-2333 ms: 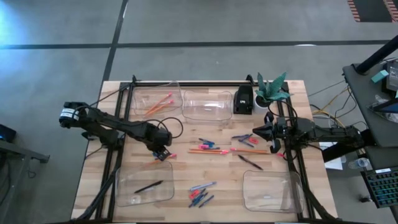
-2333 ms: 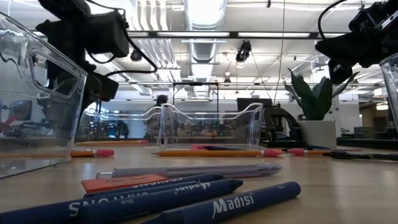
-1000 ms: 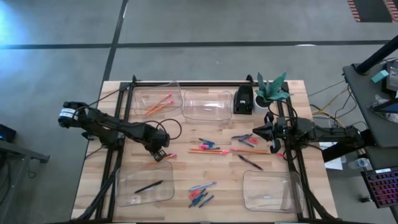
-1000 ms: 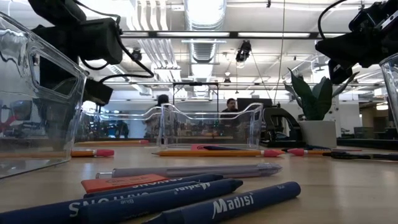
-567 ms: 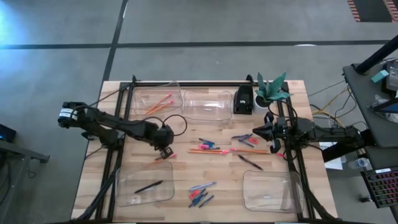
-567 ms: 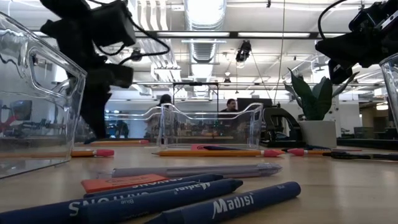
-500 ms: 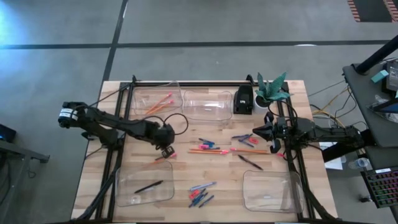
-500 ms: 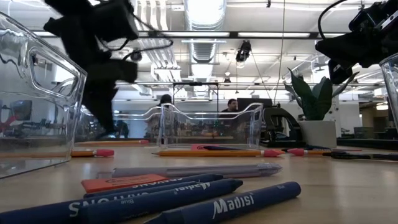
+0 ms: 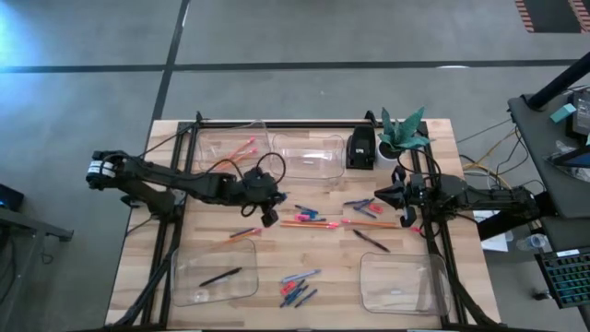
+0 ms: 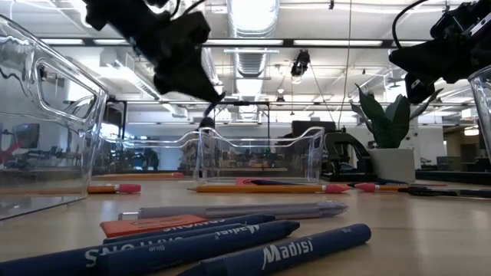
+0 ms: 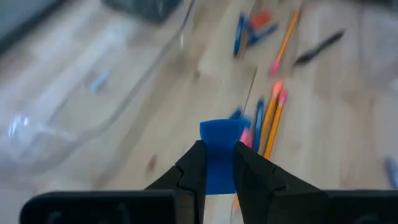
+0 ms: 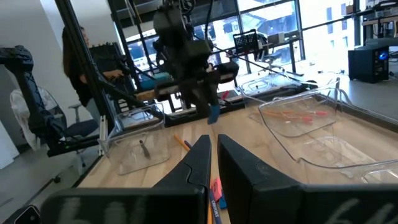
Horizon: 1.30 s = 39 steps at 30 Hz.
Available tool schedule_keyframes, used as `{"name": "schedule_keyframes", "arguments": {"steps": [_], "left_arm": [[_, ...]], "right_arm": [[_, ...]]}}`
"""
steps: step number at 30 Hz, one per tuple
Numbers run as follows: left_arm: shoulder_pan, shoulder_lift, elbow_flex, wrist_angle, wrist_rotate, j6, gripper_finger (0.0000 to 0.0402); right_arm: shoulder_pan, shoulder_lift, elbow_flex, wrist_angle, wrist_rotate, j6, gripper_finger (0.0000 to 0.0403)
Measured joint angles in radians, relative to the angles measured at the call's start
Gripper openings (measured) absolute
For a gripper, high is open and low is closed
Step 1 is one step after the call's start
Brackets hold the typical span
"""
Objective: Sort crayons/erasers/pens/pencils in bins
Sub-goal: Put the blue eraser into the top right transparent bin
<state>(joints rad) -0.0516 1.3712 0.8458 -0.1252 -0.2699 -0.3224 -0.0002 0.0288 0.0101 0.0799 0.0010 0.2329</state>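
My left gripper [image 9: 270,218] hangs above the table's middle left, shut on a small blue eraser [image 11: 219,134], which also shows in the right wrist view as a blue eraser [image 12: 213,113]. Below it, pencils, pens, crayons and erasers [image 9: 318,219] lie scattered flat on the wood. One pencil [image 9: 241,234] lies by the near-left bin [image 9: 214,272], which holds a pen. The far-left bin [image 9: 230,148] holds pencils. My right gripper [image 9: 378,196] waits shut at the table's right side. My left gripper pinches the blue eraser between its two fingers [image 11: 194,163], on two opposite faces. The eraser's free end [image 11: 219,127] sticks out past the fingertips. The fingers slant downward toward the table's right. The eraser is lifted clear of the table.
A clear bin [image 9: 307,155] stands at the far middle and another bin [image 9: 396,281] at the near right. A black box [image 9: 360,148] and a potted plant [image 9: 403,131] stand at the far right. Blue crayons and a red eraser [image 10: 230,234] lie near the front edge.
My left gripper has risen from the table beside the pencil by the near-left bin. It has swung toward the table's right and somewhat toward the far edge. It has tipped from pointing down to a shallower slant. The blue eraser has gone up with it.
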Motion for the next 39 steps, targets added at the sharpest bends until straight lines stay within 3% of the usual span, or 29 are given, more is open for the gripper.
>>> {"name": "schedule_keyframes", "arguments": {"steps": [13,22,32,39], "left_arm": [[0.187,0.025,0.005,0.224,0.001,0.119,0.0050],[0.315,0.205,0.063,0.274,0.053,0.152,0.0050],[0.384,0.438,0.284,0.186,0.122,0.175,0.0050],[0.393,0.508,0.372,0.089,0.122,0.120,0.0050]], "right_arm": [[0.000,0.000,0.000,0.000,0.000,0.000,0.0022],[0.000,0.000,0.000,0.000,0.000,0.000,0.0022],[0.000,0.000,0.000,0.000,0.000,0.000,0.0022],[0.000,0.000,0.000,0.000,0.000,0.000,0.0022]]}}
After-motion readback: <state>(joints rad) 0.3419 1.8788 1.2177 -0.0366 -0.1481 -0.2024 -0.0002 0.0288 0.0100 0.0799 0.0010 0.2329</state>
